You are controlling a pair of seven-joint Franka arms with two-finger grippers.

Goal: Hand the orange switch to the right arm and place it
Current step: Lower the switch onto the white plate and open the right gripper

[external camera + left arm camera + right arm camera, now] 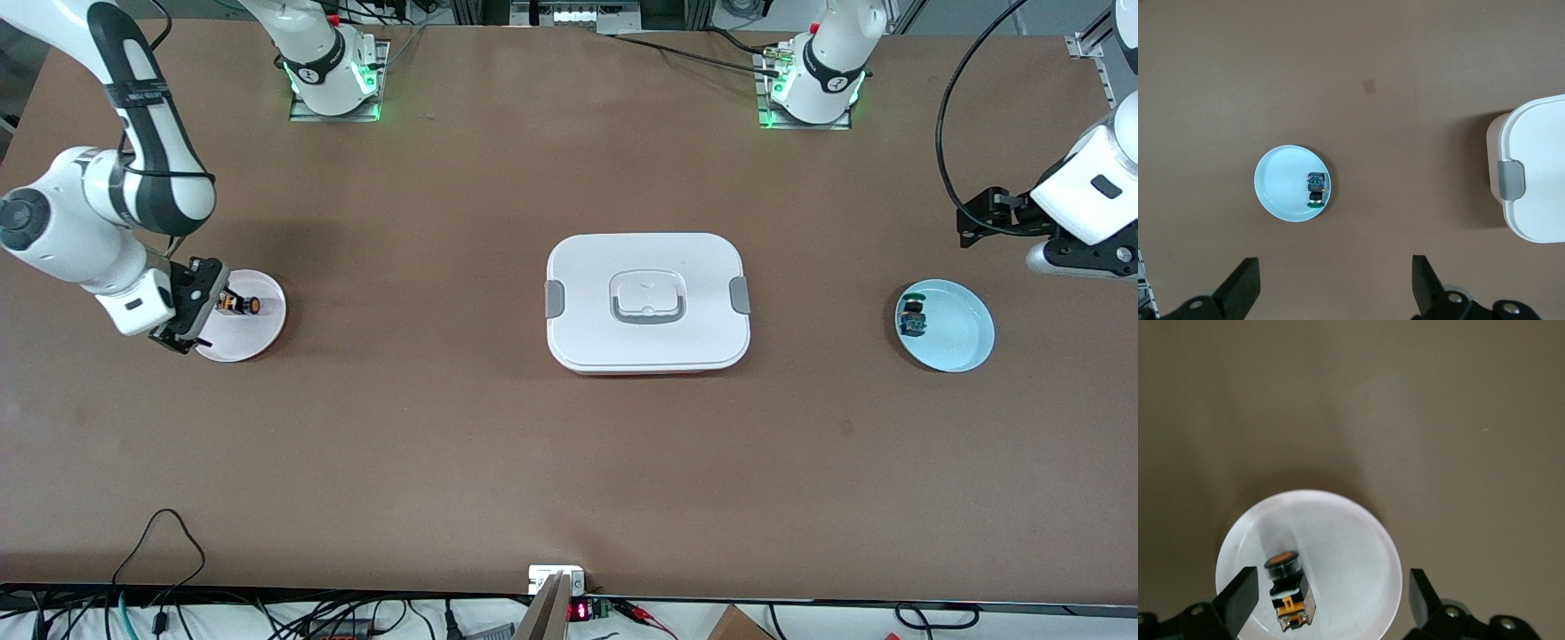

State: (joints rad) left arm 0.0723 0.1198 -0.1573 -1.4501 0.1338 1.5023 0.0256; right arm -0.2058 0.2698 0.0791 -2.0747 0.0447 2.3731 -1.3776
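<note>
The orange switch [241, 305] lies on its side in a white plate [267, 333] at the right arm's end of the table. In the right wrist view the switch [1288, 587] shows its orange cap, black body and tan-orange block end. My right gripper [200, 307] hangs open over that plate's edge. Its fingers [1239, 595] stand wide on either side of the switch without touching it, and the gripper [1331, 600] is empty. My left gripper [978, 218] is open and empty [1336, 287], up over the table at the left arm's end.
A light blue plate [965, 342] near the left gripper holds a green-capped switch [911, 318], also in the left wrist view [1316, 190]. A white lidded box [647, 302] with grey clips sits mid-table.
</note>
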